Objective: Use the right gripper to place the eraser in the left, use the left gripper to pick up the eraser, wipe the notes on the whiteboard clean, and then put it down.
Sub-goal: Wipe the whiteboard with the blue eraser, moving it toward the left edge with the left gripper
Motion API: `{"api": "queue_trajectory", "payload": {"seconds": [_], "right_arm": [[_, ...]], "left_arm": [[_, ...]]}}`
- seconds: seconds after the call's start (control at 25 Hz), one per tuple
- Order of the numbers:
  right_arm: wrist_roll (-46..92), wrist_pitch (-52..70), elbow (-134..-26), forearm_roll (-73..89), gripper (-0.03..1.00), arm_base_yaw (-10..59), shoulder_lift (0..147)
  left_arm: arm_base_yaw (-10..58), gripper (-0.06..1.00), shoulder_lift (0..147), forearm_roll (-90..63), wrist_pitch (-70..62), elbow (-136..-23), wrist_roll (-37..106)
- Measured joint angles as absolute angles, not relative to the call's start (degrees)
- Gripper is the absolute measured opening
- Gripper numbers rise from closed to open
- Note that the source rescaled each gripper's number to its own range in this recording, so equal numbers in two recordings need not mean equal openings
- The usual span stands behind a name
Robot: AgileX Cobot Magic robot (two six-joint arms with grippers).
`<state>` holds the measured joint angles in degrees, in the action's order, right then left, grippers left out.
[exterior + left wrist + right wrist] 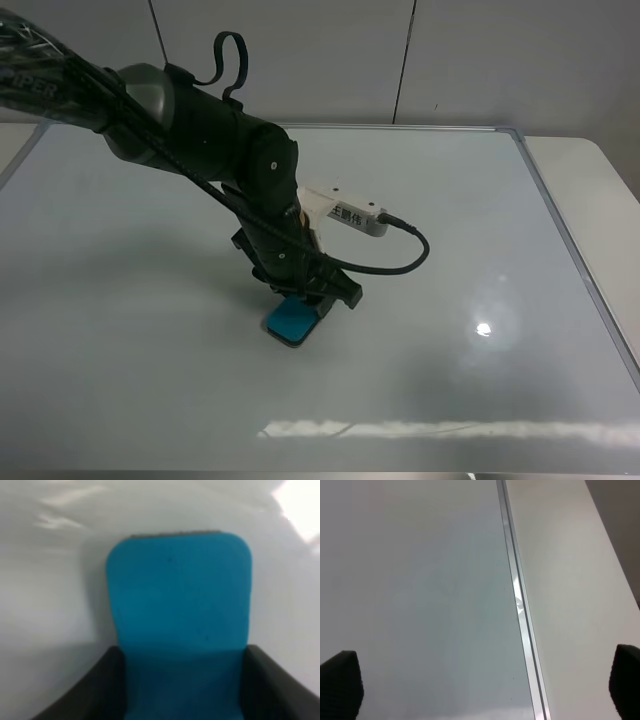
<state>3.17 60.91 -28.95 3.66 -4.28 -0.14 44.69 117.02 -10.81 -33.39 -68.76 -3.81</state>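
Eraser on whiteboard, left claw gripping

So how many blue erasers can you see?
1. The eraser sits on the whiteboard near its middle, between the left gripper fingers. No other shows.

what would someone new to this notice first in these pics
The eye lands on the teal-blue eraser, the only colour on the glossy whiteboard, a little left of the board's middle. The left tool presses down on it from a black arm reaching in from the upper left; the left wrist view shows its fingers flanking the block on both sides. No red notes show on the board, and the right tool hangs open over the board's silver frame.
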Motion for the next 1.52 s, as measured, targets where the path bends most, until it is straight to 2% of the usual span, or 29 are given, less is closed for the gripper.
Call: {"api": "queue_trajectory", "payload": {"seconds": [0.24, 0.72, 1.0, 1.04, 1.08, 1.12, 1.2, 1.28, 1.36, 1.52], "right_arm": [[3.2, 60.9, -28.9, 3.7, 0.99, -4.3, -0.1], [3.2, 60.9, -28.9, 3.7, 0.99, -4.3, -0.1], [3.2, 60.9, -28.9, 3.7, 0.99, -4.3, -0.1], [3.2, 60.9, -28.9, 3.7, 0.99, -4.3, -0.1], [3.2, 60.9, -28.9, 3.7, 0.99, -4.3, -0.1], [3.2, 60.9, -28.9, 3.7, 0.99, -4.3, -0.1], [3.2, 60.9, -28.9, 3.7, 0.99, -4.3, -0.1], [3.2, 60.9, -28.9, 3.7, 0.99, -4.3, -0.1], [3.2, 60.9, -28.9, 3.7, 0.99, -4.3, -0.1], [3.2, 60.9, -28.9, 3.7, 0.99, -4.3, -0.1]], "left_arm": [[41.2, 0.04, 114.8, -12.6, -36.4, -68.0, -3.6], [21.6, 0.04, 104.2, -9.5, -41.7, -67.8, -11.6], [17.5, 0.04, 103.9, -9.4, -42.0, -67.8, -11.7], [17.0, 0.08, 103.9, -9.2, -42.0, -67.8, -11.5], [16.8, 0.19, 103.9, -8.5, -41.9, -67.8, -11.2], [16.7, 0.34, 103.9, -7.9, -41.8, -67.8, -11.1], [16.7, 0.74, 103.9, -6.6, -41.6, -67.8, -10.9], [16.7, 0.91, 103.8, -6.4, -41.5, -67.8, -10.9], [16.7, 0.97, 103.8, -6.3, -41.5, -67.8, -10.9], [16.7, 0.99, 103.7, -6.1, -41.4, -67.8, -10.9]]}}
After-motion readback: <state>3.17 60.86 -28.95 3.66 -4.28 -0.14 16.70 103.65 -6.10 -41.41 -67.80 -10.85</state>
